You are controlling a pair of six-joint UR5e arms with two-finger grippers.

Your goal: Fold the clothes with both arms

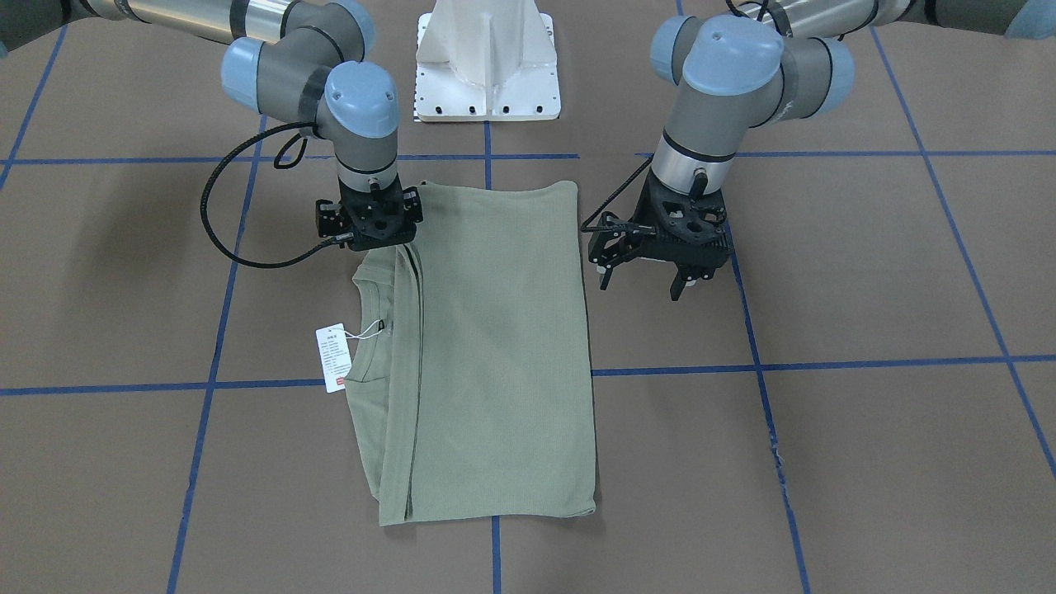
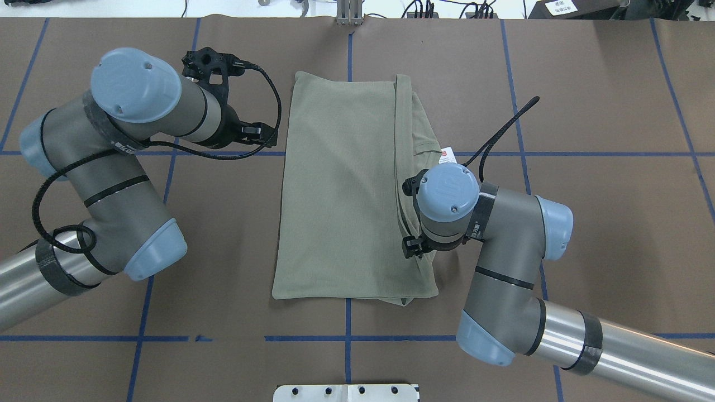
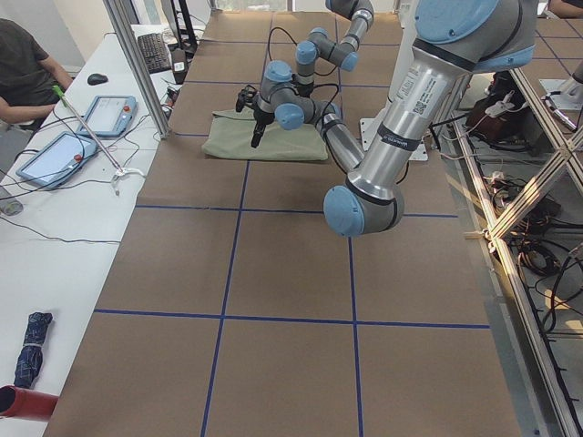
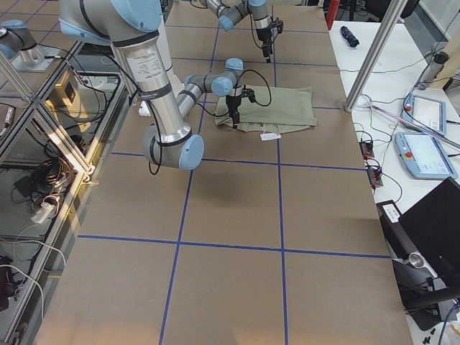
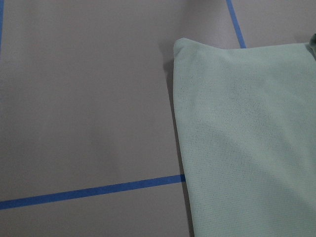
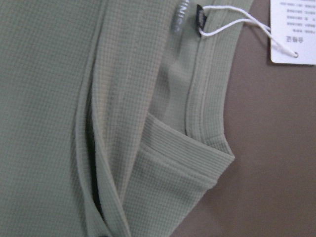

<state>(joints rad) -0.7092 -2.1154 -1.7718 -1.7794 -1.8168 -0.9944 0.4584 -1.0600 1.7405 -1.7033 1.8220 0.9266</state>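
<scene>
Near the base, your right gripper (image 1: 378, 238) is down at the layered collar edge of the shirt (image 1: 495, 346), which lies folded mid-table; you can't tell its finger state. Catch one layer only and the fold likely splays. Farther out, the left gripper (image 1: 641, 285) hangs spread and empty off the cloth, so a lone pull may skew it.

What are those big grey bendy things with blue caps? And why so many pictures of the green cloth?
They are two robot arms, a left arm and a right arm, each ending in black fingers for grabbing. All the pictures show one moment: one camera faces the robot, one looks over its shoulders, two watch from the sides, and one sits on each wrist, close to the cloth. On the brown table lies a green shirt, folded into a rectangle, with a white hang tag beside its collar. The left fingers are open beside the shirt, holding nothing. The right fingers are down at the collar edge; I cannot tell whether they pinch it.
</scene>
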